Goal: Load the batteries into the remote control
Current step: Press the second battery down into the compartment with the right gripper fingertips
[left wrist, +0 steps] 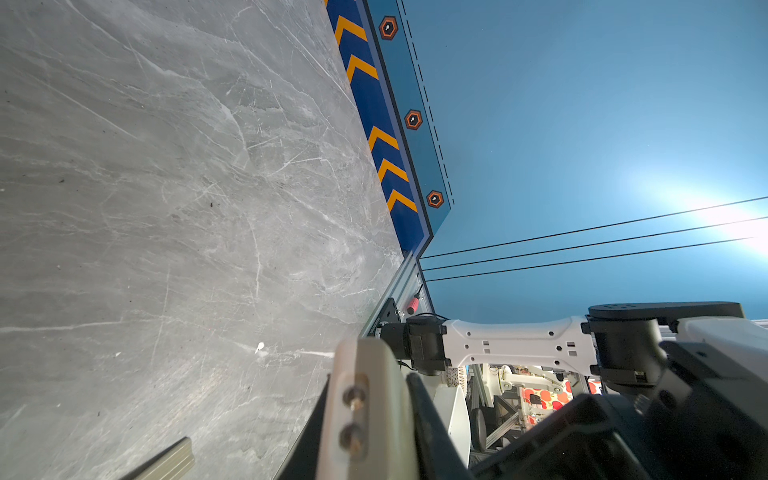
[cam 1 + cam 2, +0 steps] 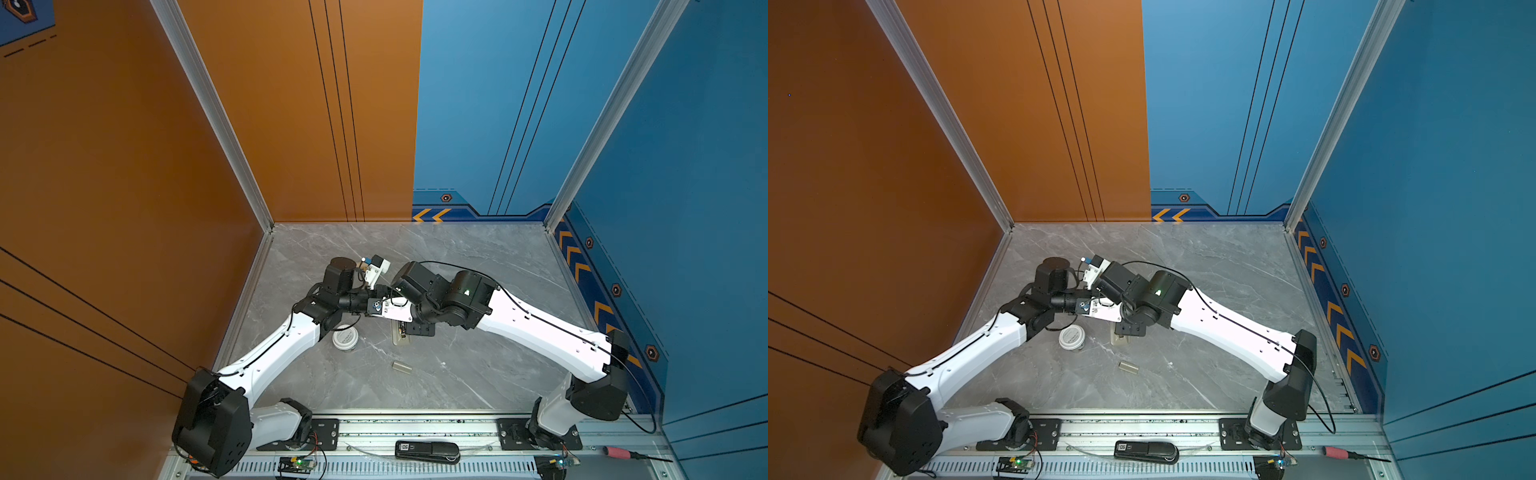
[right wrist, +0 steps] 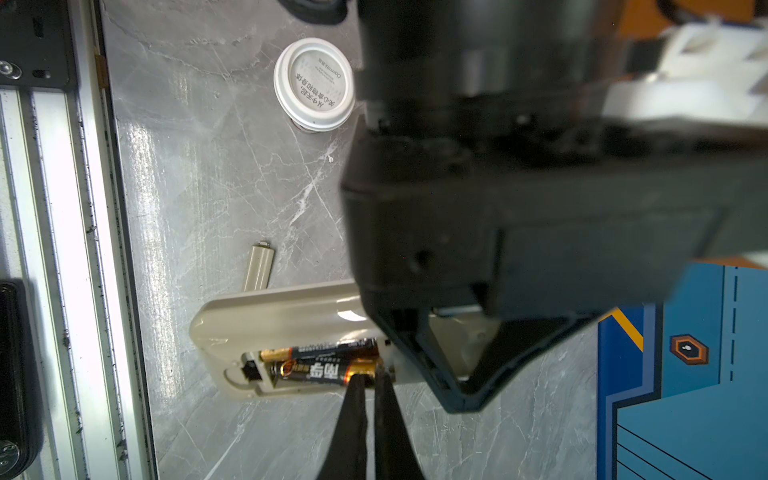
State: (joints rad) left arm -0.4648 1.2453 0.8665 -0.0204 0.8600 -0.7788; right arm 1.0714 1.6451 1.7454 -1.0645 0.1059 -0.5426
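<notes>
My right gripper [image 3: 370,376] is pinched shut on nothing, tips right at the gold end of one of the batteries [image 3: 320,365], both lying lengthwise in the remote control [image 3: 270,320] mid worktop [image 2: 478,374], so I reckon it's just a push down.

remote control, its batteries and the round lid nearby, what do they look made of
Remote control: likely moulded plastic, beige, smooth and semi-glossy; a soft highlight sits on its rounded back.
Batteries: metal-looking gold ends, glossy black printed wrap.
Round lid: probably white plastic, fairly matte, with a raised rim and printed text.
</notes>
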